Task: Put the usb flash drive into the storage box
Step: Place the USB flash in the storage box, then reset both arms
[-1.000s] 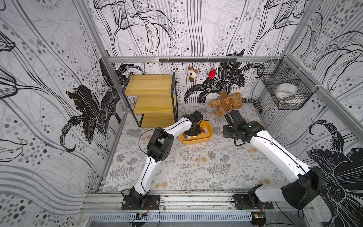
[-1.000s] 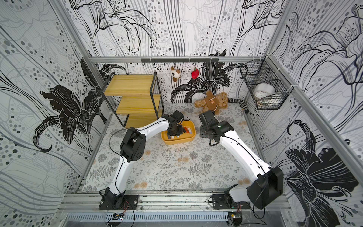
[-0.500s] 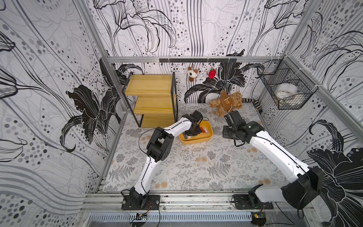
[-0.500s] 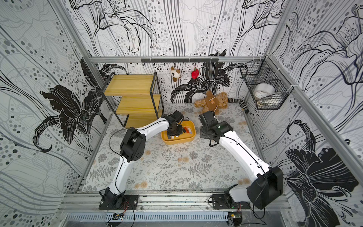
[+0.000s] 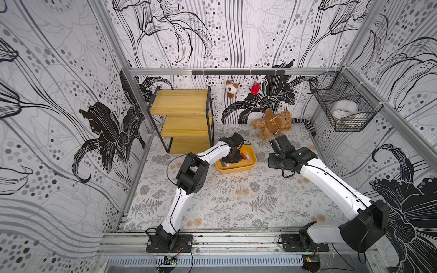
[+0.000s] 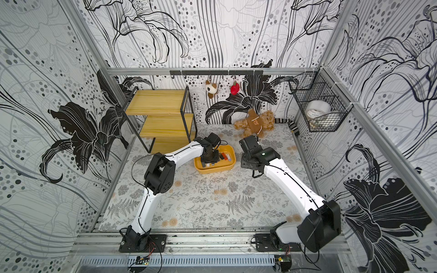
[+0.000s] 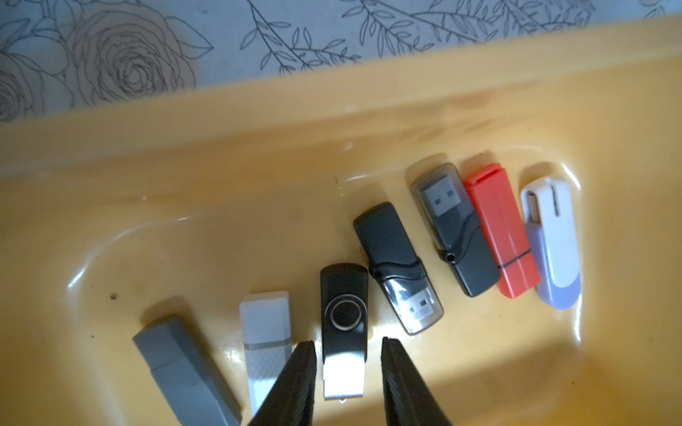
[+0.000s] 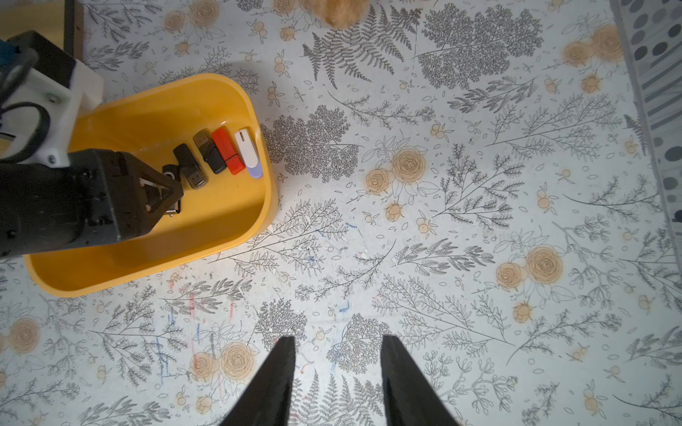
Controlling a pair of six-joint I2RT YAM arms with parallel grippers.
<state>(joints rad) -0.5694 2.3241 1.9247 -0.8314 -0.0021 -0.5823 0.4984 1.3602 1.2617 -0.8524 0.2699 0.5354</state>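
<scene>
Left wrist view: grey drive (image 7: pixel 184 365) cut off at frame edge; white drive (image 7: pixel 264 321) partly behind a finger of left gripper (image 7: pixel 347 341). Right wrist view: black swivel drive (image 8: pixel 169 172) mostly hidden by that gripper; teddy bear (image 8: pixel 341 13) cropped to a fur scrap. In both top views, storage box (image 5: pixel 236 169) contents too small to tell apart.

Both top views are bright and evenly lit from overhead, sharp in the middle; wide-angle stretch leans the side walls (image 5: pixel 47 118) outward toward 9 and 3 o'clock. Arm shadows on the mat (image 5: pixel 236 201) are faint and soft. The left wrist view is dimmer and amber: glare streaks the storage box (image 7: pixel 369 121) floor, its wall and the mat beyond are blurred, and the left gripper (image 7: pixel 348 345) fingers (image 7: pixel 295 383) show as featureless black. The right wrist view is bright and crisp
</scene>
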